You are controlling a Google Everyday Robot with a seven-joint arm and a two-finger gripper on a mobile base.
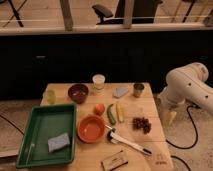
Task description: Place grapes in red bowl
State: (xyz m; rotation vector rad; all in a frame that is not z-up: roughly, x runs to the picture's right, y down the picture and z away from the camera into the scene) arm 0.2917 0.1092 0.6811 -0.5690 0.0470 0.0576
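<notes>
Grapes (pixel 141 123) lie near the counter's (pixel 90 152) right edge. The gripper (pixel 169 117) hangs to their right, just off that edge. I cannot tell how wide its jaws stand.

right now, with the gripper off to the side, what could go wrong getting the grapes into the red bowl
1. There are two reddish bowls, the front bowl and a darker bowl at the back. The wrong one might get picked.
2. The gripper hangs beside the table's right edge, so a sideways approach could push the grapes.
3. The brush lies near the path to the front bowl, and a low carry may clip it.
</notes>
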